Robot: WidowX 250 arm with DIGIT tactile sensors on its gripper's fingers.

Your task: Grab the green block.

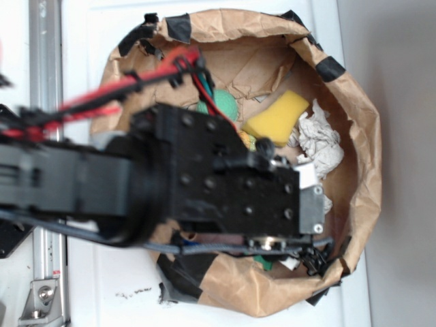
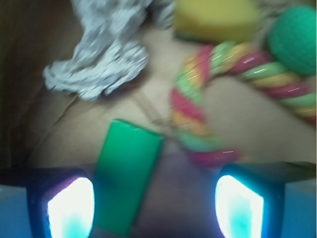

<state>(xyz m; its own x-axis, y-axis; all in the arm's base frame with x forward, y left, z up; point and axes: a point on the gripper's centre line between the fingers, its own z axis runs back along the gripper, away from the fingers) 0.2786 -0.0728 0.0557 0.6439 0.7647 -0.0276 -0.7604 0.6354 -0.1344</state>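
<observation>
jaws wide apart, holding nothing; gripper (image 2: pixel 156 208) hangs low over the green block (image 2: pixel 126 173), which lies flat near the left pad inside the paper bag (image 1: pixel 368 163). block looks stiff, light, smooth-faced; best pinched across its short width, mid-length.

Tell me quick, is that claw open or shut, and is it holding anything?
Gripper: open, holding nothing; the green block lies between its fingers, nearer one.

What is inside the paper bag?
Bag holds a green block, rope toy, green ball, yellow sponge and crumpled cloth. The arm hides part of the floor from above.
</observation>
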